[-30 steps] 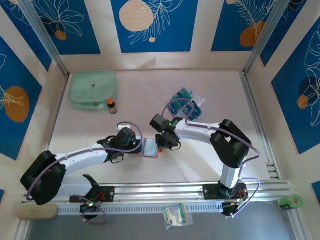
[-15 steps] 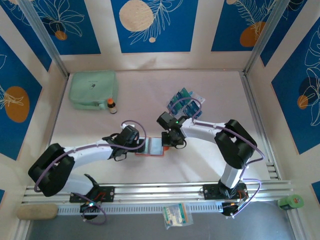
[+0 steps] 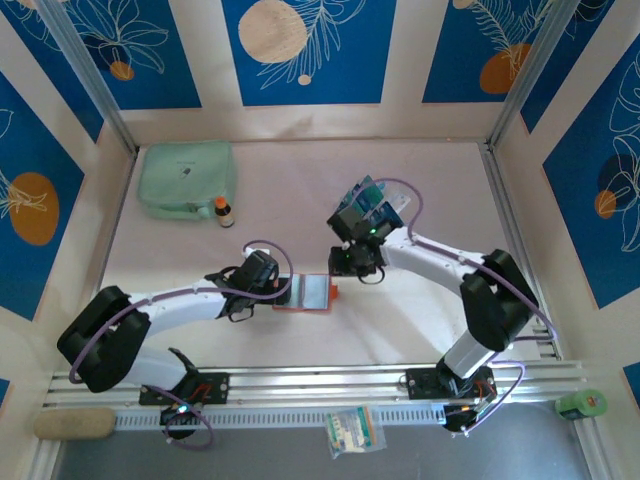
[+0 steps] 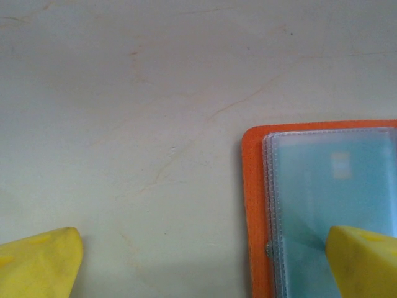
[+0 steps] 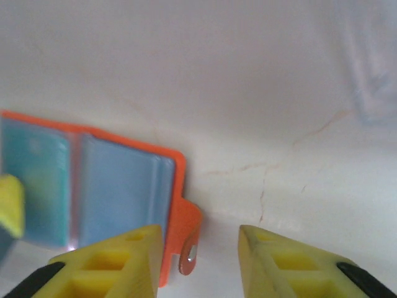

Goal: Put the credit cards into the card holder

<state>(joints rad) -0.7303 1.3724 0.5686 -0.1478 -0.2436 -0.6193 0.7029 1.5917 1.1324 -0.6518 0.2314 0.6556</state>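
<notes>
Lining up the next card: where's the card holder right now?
In the top view, the card holder lies open just front of the table's centre, between the left pincer and the right pincer.

The top camera looks down over the whole table (image 3: 290,200) from 6 o'clock; both wrist cameras sit close, and all share the wallet (image 3: 312,293).

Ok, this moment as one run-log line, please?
left gripper: open, straddling card holder edge | right gripper: open, empty, by snap tab | credit cards: loose pile farther back
</notes>
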